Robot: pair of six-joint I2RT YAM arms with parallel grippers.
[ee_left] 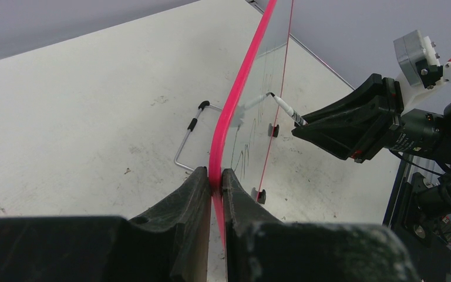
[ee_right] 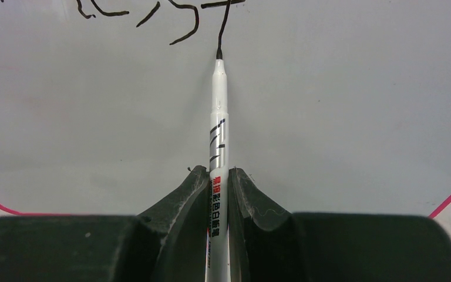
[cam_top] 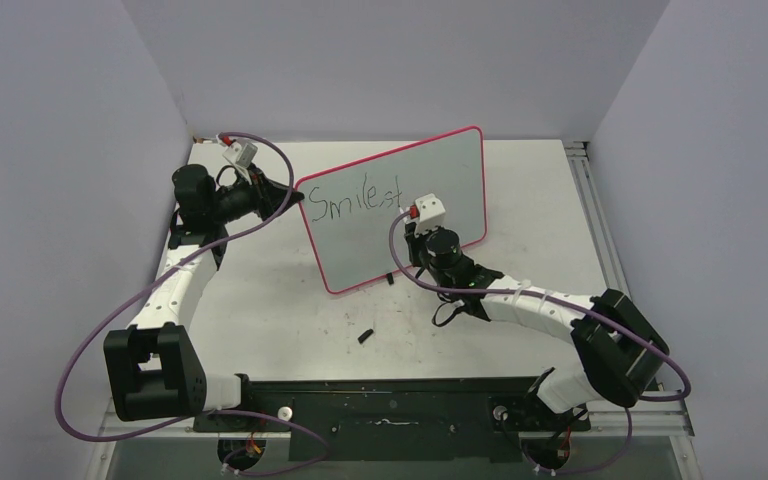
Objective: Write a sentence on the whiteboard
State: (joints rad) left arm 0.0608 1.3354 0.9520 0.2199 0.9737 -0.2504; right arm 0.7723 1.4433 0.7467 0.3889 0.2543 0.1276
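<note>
whiteboard (cam_top: 390,215) standing mid-surface (cam_top: 280,310), wire stand (ee_left: 188,141) behind it, left tool (ee_left: 216,179) on its left edge, right tool (ee_right: 218,182) before its face, marker (ee_right: 218,129) in that tool, tip touching the face, small loose piece (cam_top: 365,336) on the surface before the board

One whiteboard (cam_top: 440,170), held at its rim by the left pincer (ee_left: 216,182); one marker (ee_right: 218,129), gripped in the right pincer (ee_right: 218,182); one small black piece (cam_top: 365,336) on the tabletop (cam_top: 260,310), near the right pincer.
</note>
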